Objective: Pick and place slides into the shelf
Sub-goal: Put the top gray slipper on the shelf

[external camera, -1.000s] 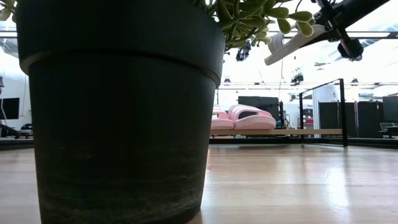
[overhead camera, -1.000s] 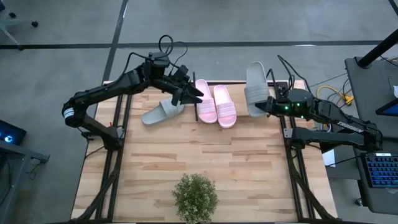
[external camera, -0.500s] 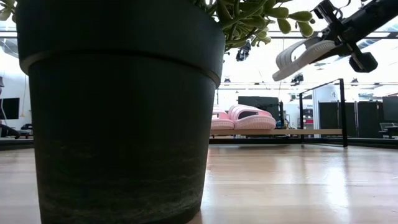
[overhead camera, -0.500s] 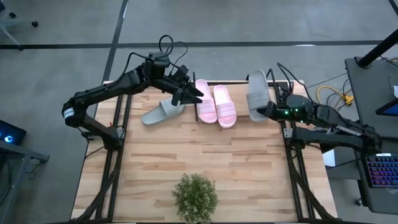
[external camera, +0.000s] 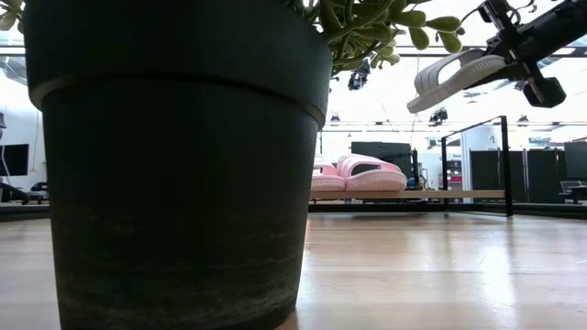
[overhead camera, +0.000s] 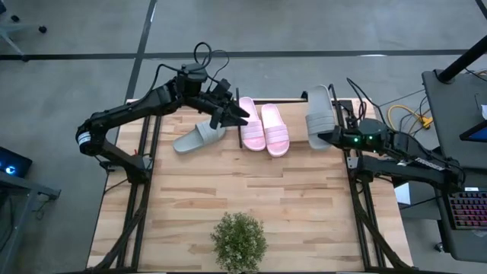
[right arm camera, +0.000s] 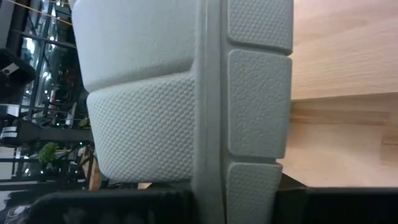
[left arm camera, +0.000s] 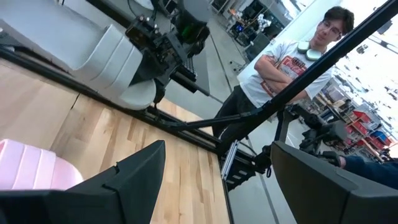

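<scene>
Pink pair (overhead camera: 265,128) sits on the shelf (overhead camera: 293,102); right gripper (overhead camera: 332,134) clenches one grey slide (overhead camera: 319,116) aloft, left gripper (overhead camera: 225,114) spread above the other grey slide (overhead camera: 196,138), unshelved

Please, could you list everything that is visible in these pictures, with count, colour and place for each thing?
pink slides: two, pale pink, side by side on the shelf.
grey slide: one, light grey, on the table left of the shelf.
grey slide, held: one, light grey, lifted above the shelf's right end.
shelf: one, light wood, black uprights, table's far side.
potted plant: one, green, table's near edge.
person: one, white shirt, beyond the table.
left gripper: jaws open, over the shelf's left end.
right gripper: jaws shut on the held slide.
</scene>
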Controlling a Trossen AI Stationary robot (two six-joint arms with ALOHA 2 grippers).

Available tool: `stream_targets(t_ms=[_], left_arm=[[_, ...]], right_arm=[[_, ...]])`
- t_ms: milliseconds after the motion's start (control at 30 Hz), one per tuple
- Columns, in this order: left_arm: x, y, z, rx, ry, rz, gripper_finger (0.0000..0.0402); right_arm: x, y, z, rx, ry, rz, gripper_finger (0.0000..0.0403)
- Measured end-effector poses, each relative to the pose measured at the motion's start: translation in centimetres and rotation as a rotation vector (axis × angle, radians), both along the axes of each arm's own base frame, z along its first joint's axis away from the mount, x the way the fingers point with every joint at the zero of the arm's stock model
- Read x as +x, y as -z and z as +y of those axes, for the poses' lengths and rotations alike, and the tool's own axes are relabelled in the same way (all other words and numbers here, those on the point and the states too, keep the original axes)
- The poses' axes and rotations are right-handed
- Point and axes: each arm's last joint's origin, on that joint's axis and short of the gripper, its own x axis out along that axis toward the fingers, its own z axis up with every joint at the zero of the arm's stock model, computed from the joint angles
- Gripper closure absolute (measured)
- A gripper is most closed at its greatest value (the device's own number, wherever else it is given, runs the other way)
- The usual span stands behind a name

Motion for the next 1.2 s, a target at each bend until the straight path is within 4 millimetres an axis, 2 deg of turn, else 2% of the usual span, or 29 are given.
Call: stream_targets(t_ms=[200, 367, 500, 633, 767, 1000, 1200], left_arm=[[0.0, -0.3, 0.0, -0.006, -0.003, -0.023, 0.0125], [0.0, -0.3, 0.0, -0.005, -0.005, -0.025, 0.0125], [0.1, -0.3, 0.1, -0.002, -0.029, -0.023, 0.0125], [0.1, -0.3, 0.4, 0.011, -0.114, -0.016, 0.0125], [0.3, 0.0, 0.6, 0.012, -0.126, -0.009, 0.0125], [2.4, 3.0, 0.8, -0.050, -0.059, 0.126, 0.0125], [4.1, 5.8, 1.1, -0.116, 0.048, 0.234, 0.0125]], right_arm=[[-0.3, 0.5, 0.1, 0.019, 0.006, -0.009, 0.0369], [-0.1, 0.0, 0.1, -0.017, -0.034, -0.059, 0.0369], [0.3, -0.5, 0.3, -0.028, -0.143, -0.108, 0.0369], [0.5, -0.4, 0.7, 0.022, -0.286, -0.121, 0.0369], [0.6, -0.7, 1.0, 0.066, -0.405, -0.140, 0.0369], [1.8, -1.3, 1.2, 0.125, -0.594, -0.124, 0.0369], [3.2, -3.8, 0.9, 0.101, -0.740, -0.056, 0.0369]])
